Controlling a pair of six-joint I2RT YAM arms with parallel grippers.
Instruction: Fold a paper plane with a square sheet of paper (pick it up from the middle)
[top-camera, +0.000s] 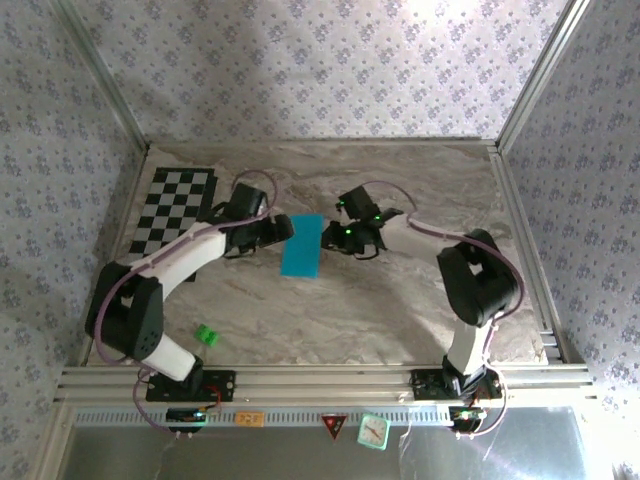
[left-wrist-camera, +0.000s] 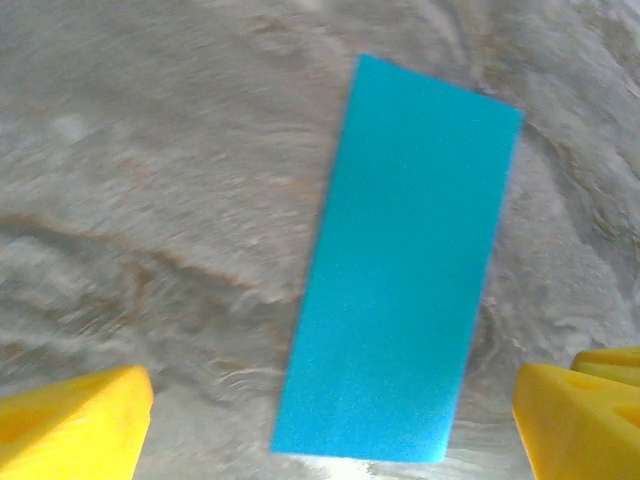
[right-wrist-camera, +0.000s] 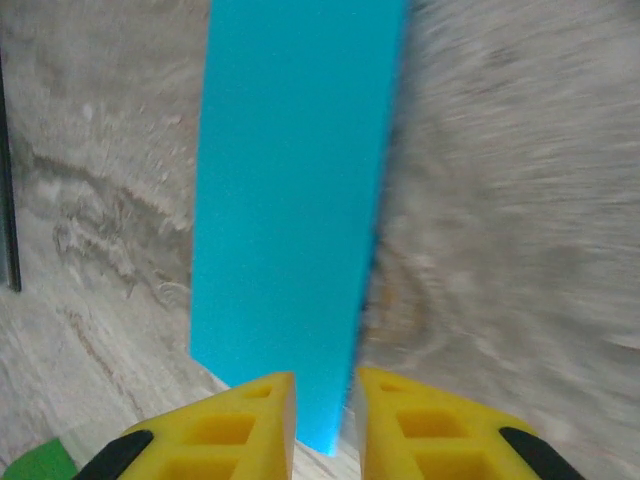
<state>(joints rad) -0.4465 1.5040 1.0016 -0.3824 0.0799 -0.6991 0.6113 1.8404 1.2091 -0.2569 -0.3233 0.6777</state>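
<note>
Item one: the sheet of paper (top-camera: 302, 245). We record it as bright cyan-blue, plain, in the shape of a long narrow rectangle. It lies flat on the table (top-camera: 400, 310), about midway between the left and right edges and somewhat nearer the far edge than the near one. Its long sides run roughly from far edge to near edge. The left wrist view shows the sheet (left-wrist-camera: 400, 260) whole, all four corners on the marbled surface.

Item two: the left gripper (top-camera: 281, 230). It sits just beside the sheet's left long side. We see its yellow fingers (left-wrist-camera: 75, 425) spread wide, nothing between them.

Item three: the right gripper (top-camera: 329, 238). It sits at the sheet's right long side. Its yellow fingers (right-wrist-camera: 240, 430) stand close together, a narrow gap left, with one end of the sheet (right-wrist-camera: 295, 200) reaching into that gap. We cannot tell whether they pinch it.

Item four: a checkerboard mat (top-camera: 175, 208), black and white, at the far left corner.

Item five: a small green block (top-camera: 206, 335), towards the near left corner, close to the left arm.
</note>
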